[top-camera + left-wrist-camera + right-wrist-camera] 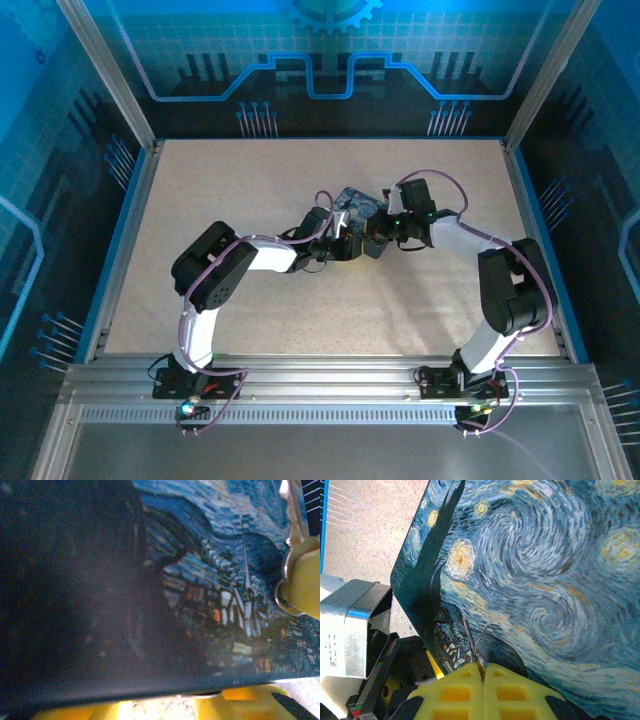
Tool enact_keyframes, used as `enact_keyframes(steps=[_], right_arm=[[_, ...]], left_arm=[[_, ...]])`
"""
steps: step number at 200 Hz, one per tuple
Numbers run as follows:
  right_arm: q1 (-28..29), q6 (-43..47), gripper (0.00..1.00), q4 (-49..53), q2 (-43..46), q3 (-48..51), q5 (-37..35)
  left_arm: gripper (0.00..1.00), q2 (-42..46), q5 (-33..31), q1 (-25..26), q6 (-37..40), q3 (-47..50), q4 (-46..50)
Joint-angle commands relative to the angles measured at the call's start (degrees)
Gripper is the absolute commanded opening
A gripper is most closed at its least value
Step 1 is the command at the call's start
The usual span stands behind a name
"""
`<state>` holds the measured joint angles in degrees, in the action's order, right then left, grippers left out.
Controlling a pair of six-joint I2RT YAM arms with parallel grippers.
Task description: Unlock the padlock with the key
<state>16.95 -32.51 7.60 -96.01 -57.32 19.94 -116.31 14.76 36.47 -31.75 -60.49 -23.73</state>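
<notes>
- The blue tin (352,203) sits mid-table (250,180), where the two arms meet. It is painted with a swirling starry night sky, a dark cypress and a village with a church spire. No lettering can be read on it.
- The right gripper (482,674) has its yellow, waffle-patterned pads pressed flat together, pinching the key (473,647). The thin metal blade sticks out from the seam towards the tin's painted face near the village. Whether the tip touches the surface cannot be told.
- In the left wrist view the key shows pale at the right edge, above a yellow pad (307,575) of the right gripper.
- The left gripper (160,706) sits at the tin's lower edge. Its yellow fingers (240,700) are parted, with bare table between them and nothing clamped.
- A silvery metal housing (350,630) above the left gripper carries a small label, its print too small to read.
</notes>
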Motion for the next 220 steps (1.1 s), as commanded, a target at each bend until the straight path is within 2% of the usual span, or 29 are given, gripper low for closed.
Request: enact_keyframes(steps=[1, 51, 98, 159, 220], right_arm=[[1.11, 0.52, 0.00, 4.71, -0.85, 2.08, -2.19], [1.24, 0.45, 0.00, 4.76, -0.76, 2.18, -2.24], [1.24, 0.43, 0.00, 4.62, -0.79, 2.10, -2.15], [1.42, 0.90, 0.00, 4.06, -0.24, 2.01, -1.75], [0.94, 7.58, 0.00, 3.81, 8.37, 1.81, -2.12]], left_arm=[[0.36, -0.49, -2.45, 0.09, -1.76, 0.63, -2.94], [0.38, -0.26, -4.06, -0.01, -5.32, 2.10, -6.20], [0.38, -0.14, -4.74, -0.04, -5.61, 2.04, -6.57], [0.27, 0.02, -4.79, 0.01, -5.13, 2.01, -6.42], [0.25, 4.43, -3.96, 0.09, -3.93, 3.72, -4.48]])
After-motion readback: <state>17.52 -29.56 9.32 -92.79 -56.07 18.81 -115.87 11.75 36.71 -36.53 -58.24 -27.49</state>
